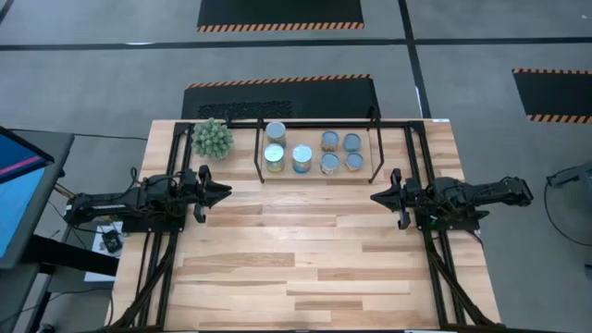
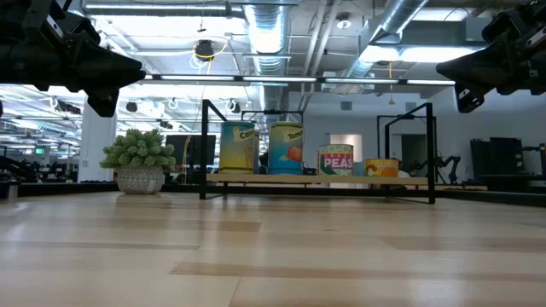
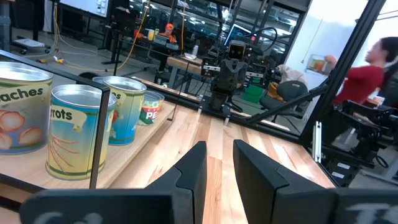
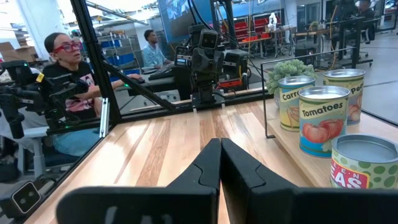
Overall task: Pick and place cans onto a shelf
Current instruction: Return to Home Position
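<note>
Several cans [image 1: 302,158] stand upright on the light wood board of the shelf [image 1: 316,178] at the table's far middle; the low view shows their labelled sides [image 2: 287,148]. Both grippers hover above the table, touching nothing. My left gripper [image 1: 225,191] is left of the shelf's near corner, pointing toward the table's right edge, with its fingers slightly apart [image 3: 219,155] and empty. My right gripper [image 1: 376,197] is right of the shelf's near corner, pointing toward the left edge, with its fingers together [image 4: 220,162]. The cans also show in the left wrist view [image 3: 76,129] and the right wrist view [image 4: 323,119].
A spiky green potted plant [image 1: 212,139] stands left of the shelf. A black frame [image 1: 412,148] edges the table. Bare wood [image 1: 305,250] stretches from the shelf to the near edge. People sit beyond the table's left side [image 4: 65,81] and right side [image 3: 373,68].
</note>
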